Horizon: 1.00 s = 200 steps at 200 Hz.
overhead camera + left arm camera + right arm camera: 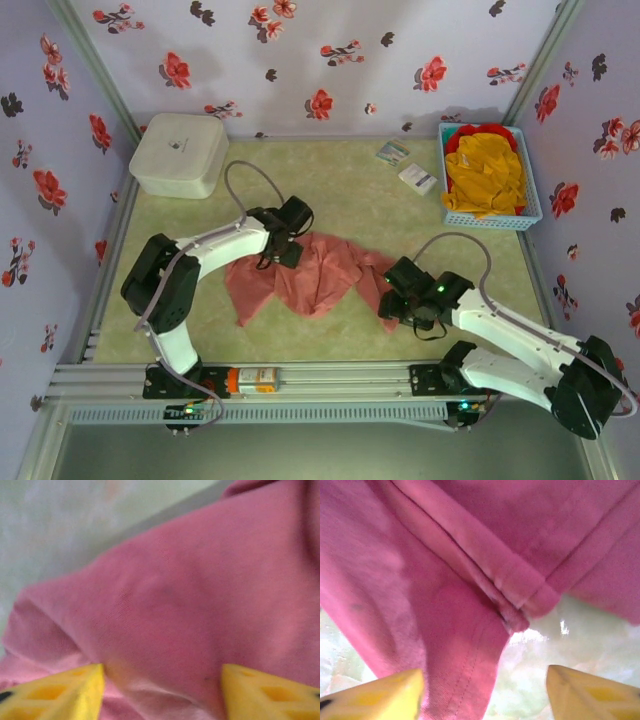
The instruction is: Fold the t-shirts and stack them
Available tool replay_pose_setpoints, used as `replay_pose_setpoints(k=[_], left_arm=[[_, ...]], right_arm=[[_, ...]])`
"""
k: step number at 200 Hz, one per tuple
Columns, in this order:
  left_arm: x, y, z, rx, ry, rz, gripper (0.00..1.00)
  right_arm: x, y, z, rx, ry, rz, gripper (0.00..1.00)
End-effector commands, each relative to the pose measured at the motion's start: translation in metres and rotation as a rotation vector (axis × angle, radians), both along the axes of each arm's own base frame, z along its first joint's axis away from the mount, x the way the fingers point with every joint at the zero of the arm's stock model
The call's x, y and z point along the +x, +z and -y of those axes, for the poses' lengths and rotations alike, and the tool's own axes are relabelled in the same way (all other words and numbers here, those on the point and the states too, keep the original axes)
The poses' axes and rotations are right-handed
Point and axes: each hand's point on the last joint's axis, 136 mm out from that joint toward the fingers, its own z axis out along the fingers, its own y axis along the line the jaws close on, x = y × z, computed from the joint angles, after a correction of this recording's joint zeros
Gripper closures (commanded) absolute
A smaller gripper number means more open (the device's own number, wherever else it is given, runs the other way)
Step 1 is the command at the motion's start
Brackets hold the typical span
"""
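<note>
A salmon-pink t-shirt [315, 275] lies crumpled and spread on the green table between my two arms. My left gripper [283, 255] hovers over its upper left part. In the left wrist view its yellow fingertips [65, 692] stand wide apart, open, with pink cloth [200, 590] bulging below them. My right gripper [392, 310] sits at the shirt's right edge. In the right wrist view it is open [485, 692] just above a stitched hem [445, 610], and bare table shows beside it. A mustard-yellow t-shirt [485, 175] is piled on a red one [487, 130] in the basket.
The blue basket [530, 215] stands at the back right. A white rounded box [180, 152] sits at the back left. Two small packets [393, 152] [417, 177] lie near the basket. Floral walls close in three sides, with a metal rail [330, 380] along the near edge.
</note>
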Motion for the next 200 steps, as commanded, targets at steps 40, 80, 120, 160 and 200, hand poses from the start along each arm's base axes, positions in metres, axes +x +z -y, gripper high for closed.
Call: replay_pose_setpoints(k=[40,80,120,160,200], left_arm=[[-0.001,-0.009,-0.029,-0.062,0.164,-0.031,0.22],[0.02,-0.02,-0.033,-0.089,0.188,0.004,0.29],[0.042,-0.031,-0.044,-0.068,0.201,-0.001,0.53],[0.065,-0.036,-0.047,-0.059,0.2,0.01,0.87],[0.1,-0.023,-0.052,-0.062,0.193,0.055,1.0]], right_arm=[[0.079,0.03,0.028,-0.054,-0.111,0.188,0.15],[0.103,0.006,0.07,-0.154,-0.224,0.153,0.01],[0.111,-0.026,0.089,-0.149,-0.307,0.083,0.03],[0.112,-0.051,0.087,-0.111,-0.323,0.023,0.2],[0.13,-0.056,0.072,-0.039,-0.314,0.027,0.5]])
